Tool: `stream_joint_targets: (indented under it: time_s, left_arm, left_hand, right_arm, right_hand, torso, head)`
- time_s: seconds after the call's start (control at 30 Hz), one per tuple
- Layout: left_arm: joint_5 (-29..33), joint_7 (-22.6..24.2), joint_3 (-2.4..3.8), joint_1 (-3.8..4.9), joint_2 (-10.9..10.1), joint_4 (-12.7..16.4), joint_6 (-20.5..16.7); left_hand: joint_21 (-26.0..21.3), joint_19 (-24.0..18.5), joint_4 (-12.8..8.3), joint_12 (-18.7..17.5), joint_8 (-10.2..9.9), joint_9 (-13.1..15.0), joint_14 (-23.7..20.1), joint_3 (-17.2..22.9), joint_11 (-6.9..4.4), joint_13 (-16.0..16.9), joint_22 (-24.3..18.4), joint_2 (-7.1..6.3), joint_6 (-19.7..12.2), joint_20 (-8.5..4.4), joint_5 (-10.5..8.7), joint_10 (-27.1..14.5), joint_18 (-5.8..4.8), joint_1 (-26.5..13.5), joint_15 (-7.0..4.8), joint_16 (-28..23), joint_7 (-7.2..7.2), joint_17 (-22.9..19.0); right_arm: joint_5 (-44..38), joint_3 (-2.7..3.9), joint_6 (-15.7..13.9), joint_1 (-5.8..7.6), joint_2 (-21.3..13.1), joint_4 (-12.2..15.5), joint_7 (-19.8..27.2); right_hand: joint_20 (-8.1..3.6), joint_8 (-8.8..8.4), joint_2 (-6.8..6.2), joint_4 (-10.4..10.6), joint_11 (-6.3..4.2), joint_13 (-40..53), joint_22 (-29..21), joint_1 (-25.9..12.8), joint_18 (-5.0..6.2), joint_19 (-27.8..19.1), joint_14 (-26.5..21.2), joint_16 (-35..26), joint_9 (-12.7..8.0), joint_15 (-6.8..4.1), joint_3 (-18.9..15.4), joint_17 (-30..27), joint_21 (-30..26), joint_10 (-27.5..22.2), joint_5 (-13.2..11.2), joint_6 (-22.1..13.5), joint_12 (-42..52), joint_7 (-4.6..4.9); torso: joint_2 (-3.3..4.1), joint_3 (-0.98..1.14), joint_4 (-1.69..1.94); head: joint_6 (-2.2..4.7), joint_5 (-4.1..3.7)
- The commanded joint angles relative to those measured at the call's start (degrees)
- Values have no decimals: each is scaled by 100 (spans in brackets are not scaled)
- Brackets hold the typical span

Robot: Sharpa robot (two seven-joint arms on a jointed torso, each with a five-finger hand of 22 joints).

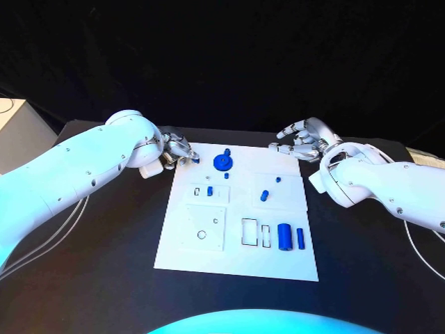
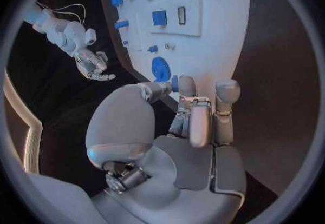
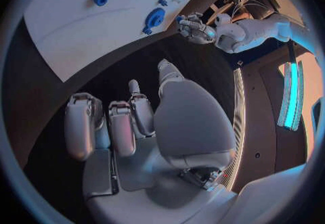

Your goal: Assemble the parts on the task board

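The white task board [image 1: 183,254] lies in the middle of the black table. My left hand [image 1: 177,152] hovers at the board's far left corner and pinches a small blue part [image 2: 174,82] between thumb and a finger. Just beyond it on the board stands a round blue gear-like part [image 1: 224,162]. My right hand [image 1: 301,142] hangs off the far right corner with its fingers [image 3: 122,129] apart and nothing in them. A blue cylinder [image 1: 285,235] and a blue bar [image 1: 301,238] lie near the board's right edge. Small blue pieces [image 1: 209,190] [image 1: 265,195] sit mid-board.
A white cabinet [image 1: 2,132] stands off the table at the far left. Cables [image 1: 42,236] trail under my left arm, and another cable [image 1: 423,257] runs under the right. Empty rectangular slots [image 1: 251,233] and a round recess [image 1: 204,235] mark the board's near half.
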Motion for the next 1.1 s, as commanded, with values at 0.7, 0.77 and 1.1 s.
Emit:
stream_joint_targets:
  time_s: [0.7,0.77,1.1]
  left_arm:
    - [-306,-41,-308,-152,-1161,2099,-807]
    - [-445,-40,-327,-234,-1272,2327,-906]
    - [-1064,-43,-370,-449,-1423,2714,-1239]
  left_hand:
    - [278,281,-1408,296,136,-125,411,1361,-80,393,407,-6,279,-65,183,403,-135,-482,-109,192,-121,873]
    - [280,282,-1413,304,137,-128,415,1366,-82,406,407,-9,282,-66,182,412,-135,-491,-110,197,-122,884]
    - [329,337,-1440,343,145,-152,436,1402,-96,475,494,-28,315,-76,175,473,-152,-539,-120,219,-137,939]
  right_arm:
    - [1076,-1,-964,-22,72,-205,1799]
    - [1404,-1,-1096,-19,87,-248,2016]
    - [2744,0,-822,23,209,-471,2910]
  right_hand:
    - [-9,172,82,-6,-26,-2668,-2426,520,889,-1498,-851,-3030,13,-4,720,-2179,-4885,-2301,401,-120,-3074,-19]
    - [56,131,40,-4,36,-3124,-2784,684,862,-1684,-1403,-4233,-11,52,1119,-3054,-5348,-2530,398,-232,-3606,41]
    - [630,176,-394,-228,535,-5938,-4831,369,849,-2503,-2512,-7142,-85,640,2581,-4349,-7395,-2766,414,-569,-5986,471]
  torso:
    - [-78,-1,32]
    - [-85,6,40]
    - [-82,11,35]
  head:
    - [-136,55]
    - [-166,60]
    - [-220,86]
